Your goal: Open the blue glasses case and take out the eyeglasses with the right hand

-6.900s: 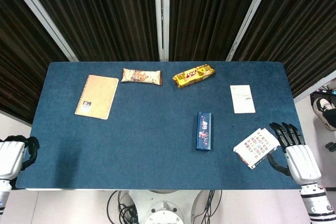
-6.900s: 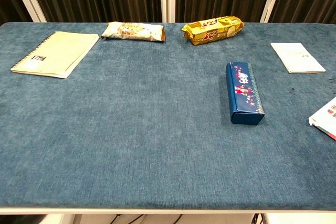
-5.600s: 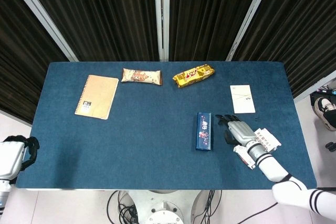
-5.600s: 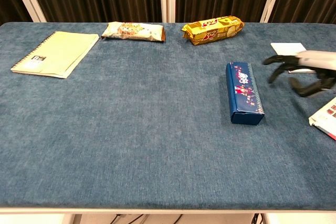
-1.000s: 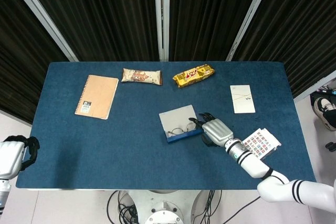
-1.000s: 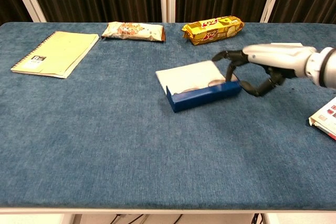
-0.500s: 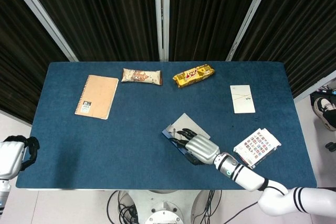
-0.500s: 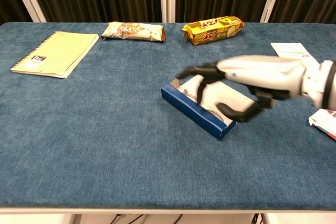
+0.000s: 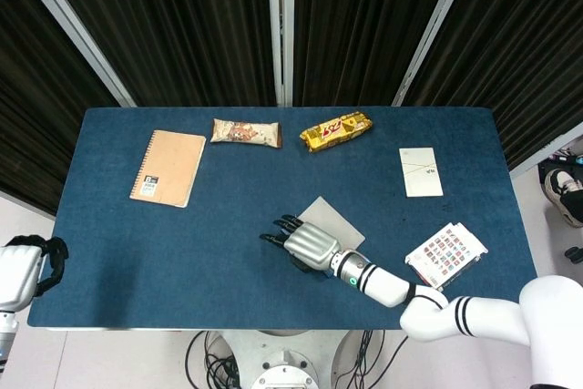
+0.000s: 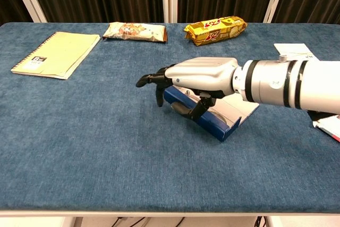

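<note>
Travel of the right hand carried it leftward across the open blue glasses case on the table, fingers apart and empty, so extraction of the eyeglasses, hidden beneath it, remained pending.

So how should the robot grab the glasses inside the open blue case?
Best pinch the thin-framed eyeglasses at the frame's middle, coming from above: the open blue glasses case has raised walls blocking the sides. The right hand hovers over it, hiding most of the glasses.
</note>
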Controlling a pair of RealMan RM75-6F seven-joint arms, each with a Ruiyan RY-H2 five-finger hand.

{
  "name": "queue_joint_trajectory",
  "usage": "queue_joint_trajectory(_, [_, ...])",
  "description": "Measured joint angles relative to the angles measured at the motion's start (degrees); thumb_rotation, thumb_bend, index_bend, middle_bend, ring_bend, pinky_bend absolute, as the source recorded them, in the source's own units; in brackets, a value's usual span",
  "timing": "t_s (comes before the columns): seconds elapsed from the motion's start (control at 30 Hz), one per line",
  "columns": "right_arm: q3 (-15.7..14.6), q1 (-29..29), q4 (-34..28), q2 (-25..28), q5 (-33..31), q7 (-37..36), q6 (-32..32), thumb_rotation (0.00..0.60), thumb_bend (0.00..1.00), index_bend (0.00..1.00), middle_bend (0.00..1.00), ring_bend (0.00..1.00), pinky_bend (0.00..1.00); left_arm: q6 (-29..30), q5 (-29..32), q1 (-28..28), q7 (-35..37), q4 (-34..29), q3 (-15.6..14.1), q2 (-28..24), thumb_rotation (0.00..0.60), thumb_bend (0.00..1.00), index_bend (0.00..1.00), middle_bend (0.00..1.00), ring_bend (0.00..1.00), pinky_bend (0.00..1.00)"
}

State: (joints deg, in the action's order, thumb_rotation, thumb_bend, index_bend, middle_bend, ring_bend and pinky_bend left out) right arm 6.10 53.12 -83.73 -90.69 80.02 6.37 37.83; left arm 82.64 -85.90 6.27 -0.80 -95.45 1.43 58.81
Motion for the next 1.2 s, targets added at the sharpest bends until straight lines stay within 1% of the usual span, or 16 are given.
queue_joint_trajectory(0.13, [0.5, 0.5, 1.8, -0.1, -3.7, 2.9, -0.8, 0.6, 0.64, 0.03, 0.32, 0.0, 0.0, 0.0, 0.0, 0.0, 0.0, 0.0, 0.0, 0.0, 0.6, 0.58, 0.66, 0.65, 0.46, 0.41])
queue_joint_trajectory(0.33, [1.1, 0.8, 3.9, 1.2, -9.9, 6.3, -1.5, 0.6, 0.64, 0.04, 0.34, 0.0, 0.0, 0.0, 0.0, 0.0, 0.0, -0.1, 0.0, 0.0, 0.6, 0.58, 0.66, 0.65, 0.46, 0.41])
queue_joint_trajectory(0.57, [0.6, -0.9, 4.4, 5.1, -15.5, 8.0, -0.8, 0.6, 0.64, 0.04, 0.34, 0.0, 0.0, -0.1, 0.0, 0.0, 0.0, -0.1, 0.0, -0.1, 0.6, 0.58, 0.66, 0.65, 0.46, 0.41])
queue_joint_trajectory(0.6, [0.4, -1.2, 4.3, 5.6, -15.9, 7.9, -0.5, 0.6, 0.62, 0.04, 0.33, 0.0, 0.0, -0.1, 0.0, 0.0, 0.0, -0.1, 0.0, -0.1, 0.6, 0.58, 0.66, 0.65, 0.46, 0.41])
queue_joint_trajectory(0.67, [0.2, -2.0, 3.7, 6.6, -16.1, 7.6, 0.4, 0.6, 0.49, 0.04, 0.27, 0.0, 0.0, -0.1, 0.0, 0.0, 0.0, -0.2, 0.0, -0.1, 0.6, 0.58, 0.66, 0.65, 0.46, 0.41])
queue_joint_trajectory(0.7, [0.1, -2.4, 3.3, 6.8, -15.9, 7.4, 1.0, 0.6, 0.4, 0.04, 0.23, 0.0, 0.0, -0.1, 0.0, 0.1, 0.0, -0.2, 0.0, -0.1, 0.6, 0.58, 0.66, 0.65, 0.46, 0.41])
queue_joint_trajectory(0.77, [-0.2, -3.1, 2.7, 7.3, -14.9, 6.5, 2.3, 0.6, 0.3, 0.04, 0.19, 0.0, 0.0, -0.1, 0.0, 0.1, -0.1, -0.2, 0.0, -0.1, 0.6, 0.58, 0.66, 0.65, 0.46, 0.41])
queue_joint_trajectory(0.8, [-0.3, -3.4, 2.4, 7.4, -14.2, 6.1, 2.6, 0.6, 0.28, 0.04, 0.19, 0.0, 0.0, -0.1, 0.0, 0.1, -0.2, -0.2, 0.0, -0.1, 0.6, 0.58, 0.66, 0.65, 0.46, 0.41])
queue_joint_trajectory(0.97, [-1.1, -4.1, 2.0, 7.3, -10.9, 3.6, 3.0, 0.6, 0.27, 0.04, 0.19, 0.0, 0.0, 0.0, 0.0, 0.0, -0.3, -0.2, 0.0, 0.0, 0.6, 0.58, 0.66, 0.65, 0.46, 0.41])
queue_joint_trajectory(1.1, [-1.0, -3.7, 3.0, 5.9, -10.6, 2.9, 2.2, 0.6, 0.27, 0.04, 0.19, 0.0, 0.0, 0.0, 0.0, 0.0, -0.2, -0.2, 0.0, 0.0, 0.6, 0.58, 0.66, 0.65, 0.46, 0.41])
queue_joint_trajectory(1.2, [-0.4, -3.1, 3.7, 4.6, -10.5, 2.0, 1.7, 0.6, 0.3, 0.04, 0.2, 0.0, 0.0, -0.1, 0.0, 0.0, -0.1, -0.2, 0.0, 0.0, 0.6, 0.58, 0.66, 0.65, 0.46, 0.41])
